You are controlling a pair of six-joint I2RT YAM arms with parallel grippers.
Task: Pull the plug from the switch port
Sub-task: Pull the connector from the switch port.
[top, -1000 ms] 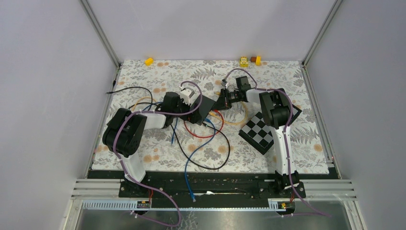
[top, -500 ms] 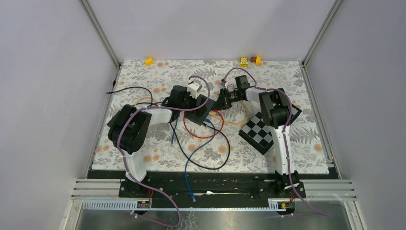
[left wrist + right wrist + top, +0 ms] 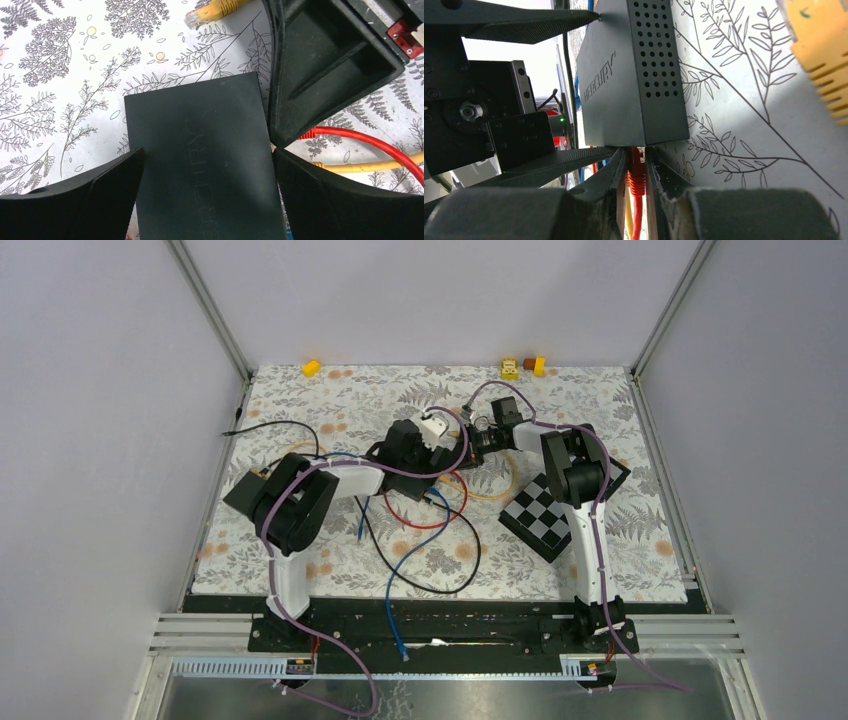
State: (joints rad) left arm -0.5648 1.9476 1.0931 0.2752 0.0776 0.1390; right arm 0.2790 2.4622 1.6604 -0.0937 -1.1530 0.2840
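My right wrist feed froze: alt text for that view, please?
The right claw is pinched shut on the red plug at the near face of the dark grey Mercury switch. The left claw straddles the switch's far end. A blurred yellow ribbed piece sits top right.

Left tool (image 3: 207,150) spread wide; right tool (image 3: 636,159) narrow, seemingly clamping.

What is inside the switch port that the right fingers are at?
A red plug, pinched between the right fingers, enters the switch. Its tip and the port itself are hidden inside the box.
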